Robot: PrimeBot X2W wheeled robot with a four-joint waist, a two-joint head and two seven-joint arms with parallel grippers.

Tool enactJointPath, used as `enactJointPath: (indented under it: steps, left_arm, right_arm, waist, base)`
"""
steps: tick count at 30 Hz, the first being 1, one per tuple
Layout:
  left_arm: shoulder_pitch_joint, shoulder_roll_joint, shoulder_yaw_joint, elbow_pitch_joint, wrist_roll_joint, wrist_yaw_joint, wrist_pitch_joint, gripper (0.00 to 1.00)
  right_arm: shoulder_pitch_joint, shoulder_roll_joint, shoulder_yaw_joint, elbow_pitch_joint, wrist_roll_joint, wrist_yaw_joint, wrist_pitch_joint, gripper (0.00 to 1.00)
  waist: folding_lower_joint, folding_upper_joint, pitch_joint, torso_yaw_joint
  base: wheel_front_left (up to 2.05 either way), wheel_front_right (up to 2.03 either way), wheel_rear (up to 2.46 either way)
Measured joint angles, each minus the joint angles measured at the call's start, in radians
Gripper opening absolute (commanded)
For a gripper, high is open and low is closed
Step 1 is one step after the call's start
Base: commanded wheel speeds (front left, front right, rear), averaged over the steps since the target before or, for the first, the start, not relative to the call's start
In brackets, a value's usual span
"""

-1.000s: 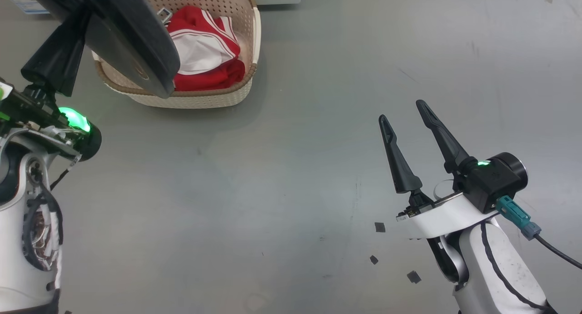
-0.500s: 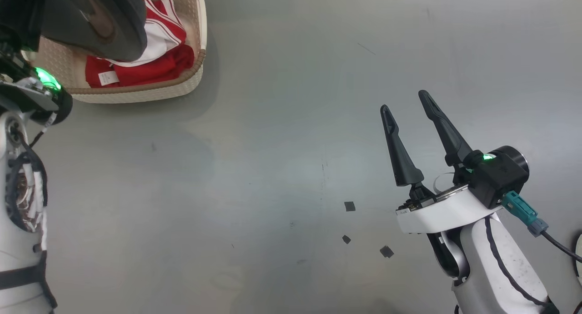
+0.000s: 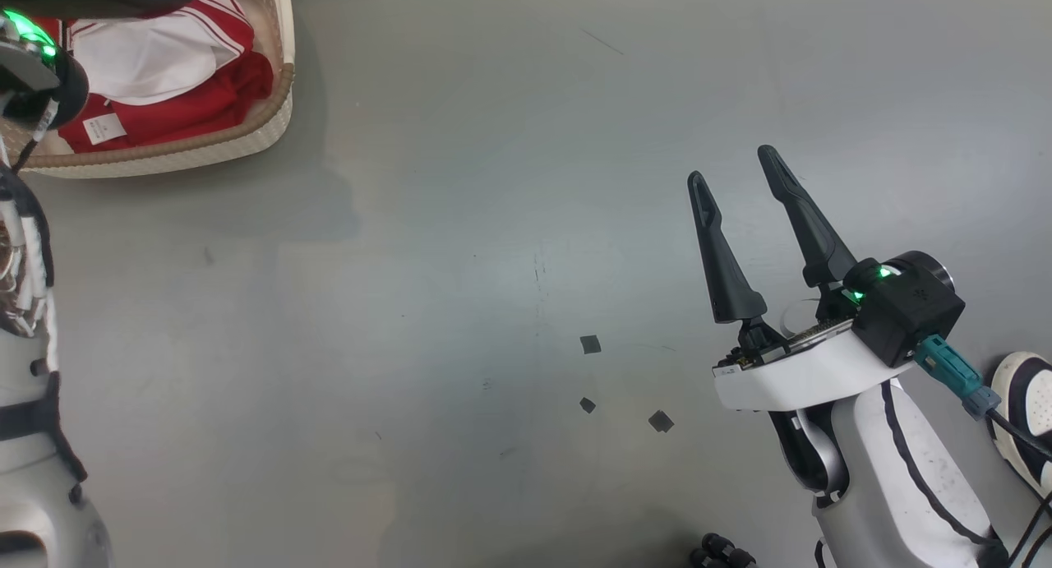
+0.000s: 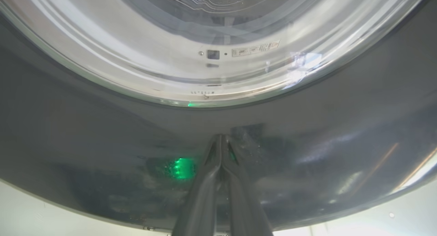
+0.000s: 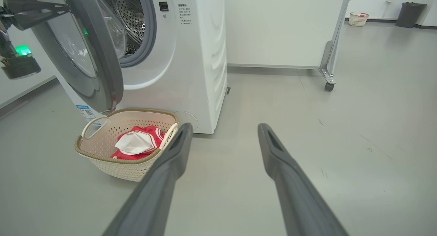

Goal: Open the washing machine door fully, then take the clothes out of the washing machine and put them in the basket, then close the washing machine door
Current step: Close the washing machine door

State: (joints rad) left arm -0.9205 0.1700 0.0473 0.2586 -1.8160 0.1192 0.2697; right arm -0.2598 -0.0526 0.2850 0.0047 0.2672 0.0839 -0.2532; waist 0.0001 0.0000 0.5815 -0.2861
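Left wrist view: my left gripper (image 4: 221,137) pinched shut, tips on washing machine door (image 4: 102,137) rim | clothes (image 5: 136,143) in basket (image 5: 112,160) | right gripper (image 5: 223,127) wide, empty | step: closing door; next I push until latched.

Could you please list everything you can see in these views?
washing machine: one, white, behind the basket.
washing machine door: one, black-rimmed, swung open.
basket: one, cream, floor under the door.
clothes: a few, red and white, in the basket.
tape scraps: three, dark, on the floor.
shoe: one, white, head view's lower right.
left gripper: fingers shut, tips at the door's rim.
right gripper: fingers open, empty.
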Motion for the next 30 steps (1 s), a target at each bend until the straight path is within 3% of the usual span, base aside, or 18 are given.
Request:
enactJointPath:
  steps: [19, 30]
  left_arm:
    - [-0.121, -0.016, -0.008, 0.105, 0.043, -0.004, -0.046, 0.00]
    - [-0.076, -0.033, -0.050, 0.197, 0.049, -0.101, -0.005, 0.00]
  right_arm:
    - [-0.007, 0.006, 0.004, -0.014, 0.048, -0.035, 0.000, 1.00]
    - [-0.016, 0.006, -0.026, -0.004, 0.021, -0.042, 0.000, 1.00]
  waist:
    - [0.0000, 0.0000, 0.030, -0.062]
    - [0.0000, 0.0000, -0.015, -0.002]
  base:
    - [0.00, 0.00, 0.00]
    - [0.00, 0.00, 0.00]
